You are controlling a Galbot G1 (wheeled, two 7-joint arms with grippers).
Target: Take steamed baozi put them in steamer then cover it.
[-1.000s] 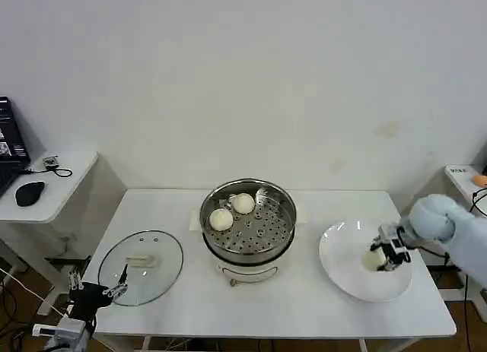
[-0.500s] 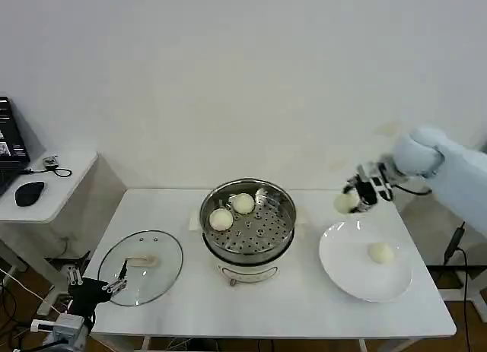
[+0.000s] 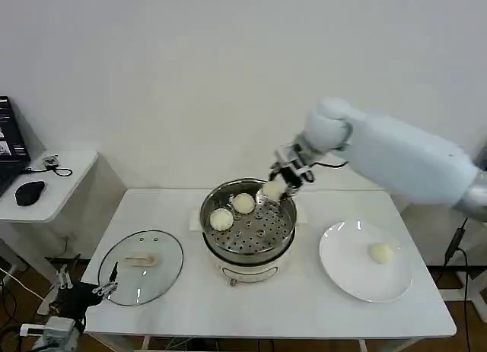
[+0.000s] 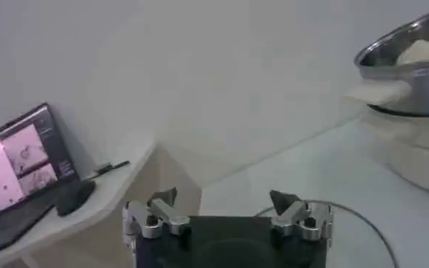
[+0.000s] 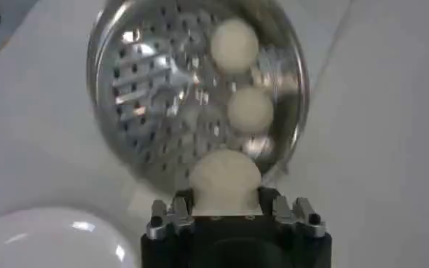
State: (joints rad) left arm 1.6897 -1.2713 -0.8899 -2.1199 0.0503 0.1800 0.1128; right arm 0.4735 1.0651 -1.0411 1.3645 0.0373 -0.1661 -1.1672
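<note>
Baozi (image 3: pixel 272 189), soft and likely easily dented, so best pinched lightly at its sides, hangs clamped in the right claw (image 3: pixel 278 186) over the steamer (image 3: pixel 281 238) rim, while the left claw (image 4: pixel 227 213) waits, spread apart, beside the cover (image 3: pixel 163 272).

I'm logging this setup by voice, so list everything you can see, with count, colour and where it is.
steamed baozi: four, cream-white; two in the steamer, one on the plate, one in the right gripper
steamer: one, shiny steel on a white base, table centre
cover: one, clear glass with cream handle, flat on the table's left side
plate: one, white, table's right side
table: one, white
side desk: one, white, left, carrying a black mouse and a laptop
right gripper: shut on a baozi above the steamer's rear rim
left gripper: open, raised beside the cover
</note>
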